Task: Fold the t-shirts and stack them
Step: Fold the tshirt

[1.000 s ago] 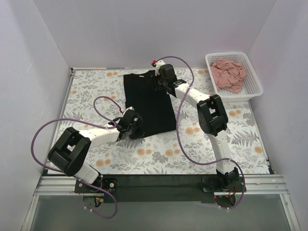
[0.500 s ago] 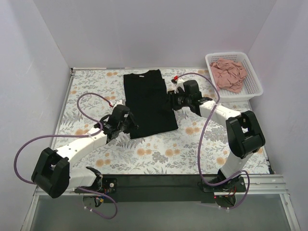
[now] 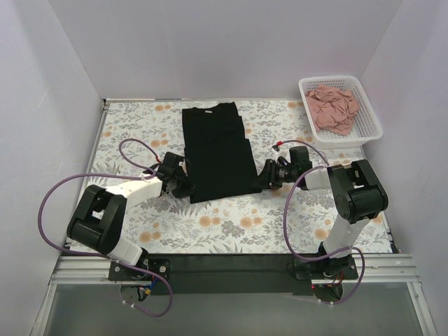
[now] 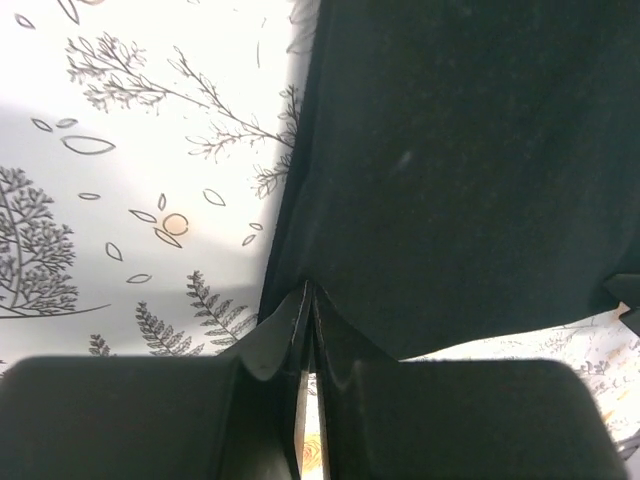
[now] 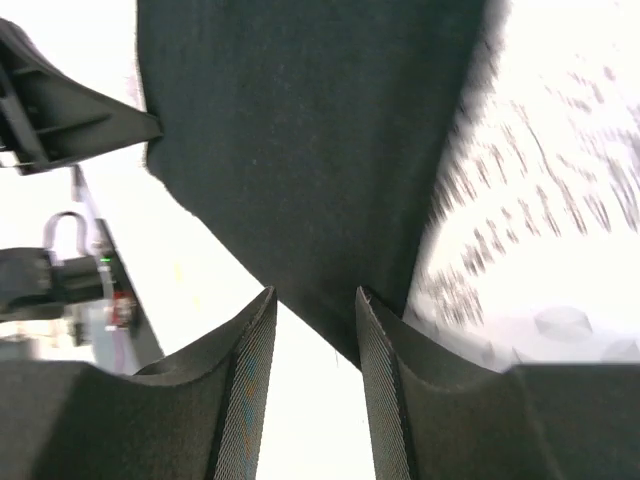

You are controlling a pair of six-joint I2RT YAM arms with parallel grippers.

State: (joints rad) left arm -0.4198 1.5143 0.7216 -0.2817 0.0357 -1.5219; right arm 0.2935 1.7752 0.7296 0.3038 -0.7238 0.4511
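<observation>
The black t-shirt (image 3: 218,150) lies flat in the middle of the table, folded into a long strip with its collar at the far end. My left gripper (image 3: 183,184) sits at its near left corner. In the left wrist view the left gripper (image 4: 307,291) is closed, with its tips at the hem of the black t-shirt (image 4: 450,170). My right gripper (image 3: 267,179) is at the near right corner. In the right wrist view the right gripper (image 5: 315,292) is open, with the corner of the black t-shirt (image 5: 300,150) reaching between its fingers. The pink t-shirt (image 3: 334,108) lies crumpled in the basket.
The white lattice basket (image 3: 341,79) stands at the far right corner of the table. The floral tablecloth (image 3: 231,224) covers the table. Grey walls close in the left, back and right sides. Purple cables loop beside both arms.
My right arm swung from the shirt's collar end down to its near right corner. My left gripper shifted a little around the near left corner. The shirt moved slightly right.
</observation>
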